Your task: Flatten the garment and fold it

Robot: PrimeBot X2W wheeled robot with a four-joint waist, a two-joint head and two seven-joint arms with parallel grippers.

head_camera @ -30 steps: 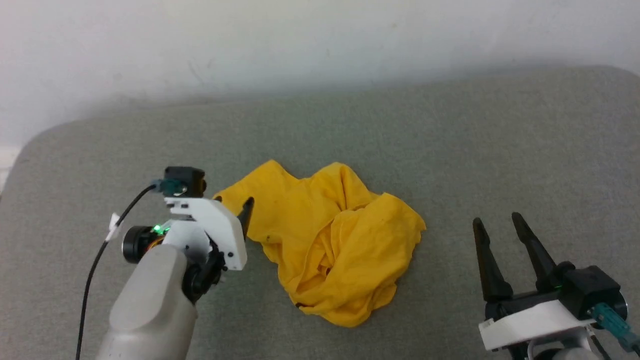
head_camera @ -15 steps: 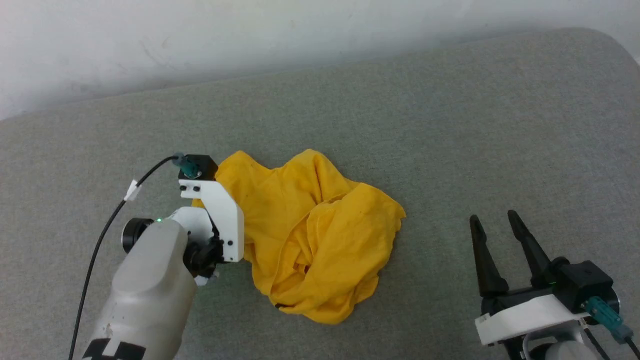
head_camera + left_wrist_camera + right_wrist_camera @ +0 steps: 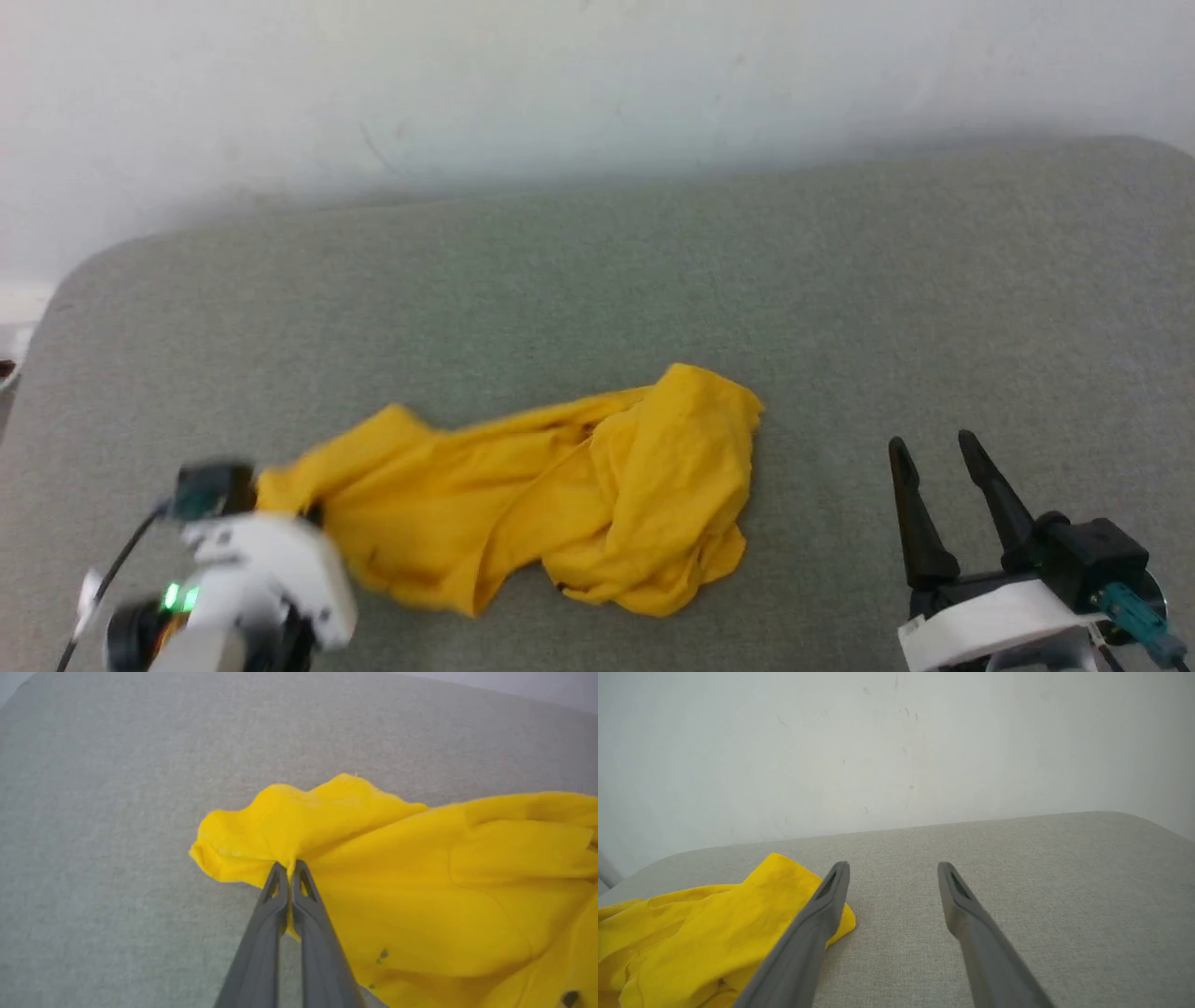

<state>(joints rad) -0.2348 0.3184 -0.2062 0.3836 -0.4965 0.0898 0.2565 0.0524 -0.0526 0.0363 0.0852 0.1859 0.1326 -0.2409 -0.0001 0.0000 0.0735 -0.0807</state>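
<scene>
Inspecting your left gripper (image 3: pixel 290 867) first: in the left wrist view its two dark fingers are pressed together on a pinched fold of the garment (image 3: pixel 420 882), close to the cloth's edge, with a sliver of yellow fabric showing between them. In the head view this arm's wrist unit is blurred at the lower left, against the garment's left end.

You will find the garment crumpled and drawn out sideways on the grey fabric surface (image 3: pixel 597 280). It is thinner toward the left and bunched into a thicker mass toward the right.

Your right gripper (image 3: pixel 932 441) sits at the lower right with its fingers spread apart, holding nothing, apart from the cloth. In the right wrist view a corner of the garment lies just beside and partly behind one finger (image 3: pixel 803 938); contact cannot be confirmed. A pale wall (image 3: pixel 560 84) stands behind the surface.
</scene>
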